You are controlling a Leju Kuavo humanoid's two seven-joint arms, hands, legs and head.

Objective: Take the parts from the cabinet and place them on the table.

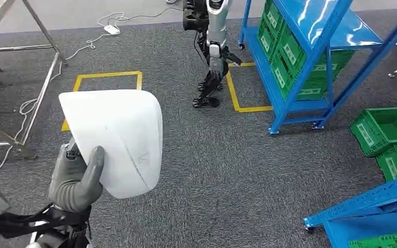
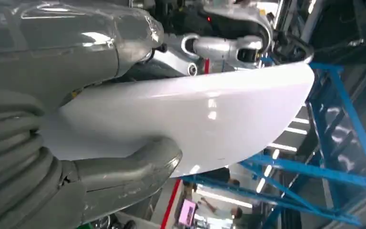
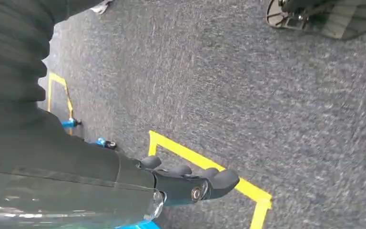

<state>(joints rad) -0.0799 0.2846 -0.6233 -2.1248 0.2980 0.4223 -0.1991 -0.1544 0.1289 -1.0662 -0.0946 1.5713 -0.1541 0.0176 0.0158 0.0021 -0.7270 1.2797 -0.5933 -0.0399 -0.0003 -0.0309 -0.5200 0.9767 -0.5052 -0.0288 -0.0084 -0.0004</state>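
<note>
My left hand (image 1: 77,178) grips a large white curved shell part (image 1: 119,139) by its lower left edge, thumb across the front, and holds it up over the grey carpet. In the left wrist view the thumb (image 2: 124,167) presses on the glossy white part (image 2: 195,114). The blue shelf cabinet (image 1: 310,51) with green bins (image 1: 284,57) stands at the far right. My right hand (image 3: 186,183) hangs over the carpet above a yellow floor line, fingers loosely out and holding nothing.
Another humanoid robot (image 1: 212,46) stands by the cabinet's left end. Green bins (image 1: 387,129) lie on the floor at right, beside a second blue rack (image 1: 372,201). A metal table frame (image 1: 36,98) and cables are at left. Yellow tape squares (image 1: 108,77) mark the carpet.
</note>
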